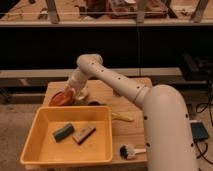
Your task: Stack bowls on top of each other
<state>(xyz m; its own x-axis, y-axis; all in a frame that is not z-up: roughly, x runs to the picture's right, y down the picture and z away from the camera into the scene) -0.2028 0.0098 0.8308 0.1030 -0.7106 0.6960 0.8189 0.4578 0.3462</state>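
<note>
Reaching across the wooden table (pixel 125 132) with the gripper (pixel 75 93) sitting at the far-left corner, right against the orange bowl (pixel 60 98); not managing to tell whether gripping the rim or hanging free, blaming the wrist covering that spot; spotting something pale (pixel 81 92) just beside the gripper, possibly a second bowl, not confirming; judging the step as picking or placing the orange bowl, with stacking apparently not finished; doing it well probably meaning clamping one rim wall firmly, lifting straight up, holding the bowl level, centring over the other bowl before lowering, releasing only once nested; watching the orange bowl lying close to the table's left edge, risking a slide-off if nudged; noting a dark round item (pixel 94 103) near the bowl on the near side, possibly another bowl, too dark for calling; noting the yellow bin (pixel 65 159) filling the near-left of the table, holding a blue sponge (pixel 63 131) and a brown block (pixel 83 134) side by side, apart; flagging the bin's far wall near the bowl, needing clearance on any low swing; logging a banana (pixel 122 117) just right of the bin and a brush (pixel 129 151) at the near edge, both well apart from the bowl, likely not interfering.
</note>
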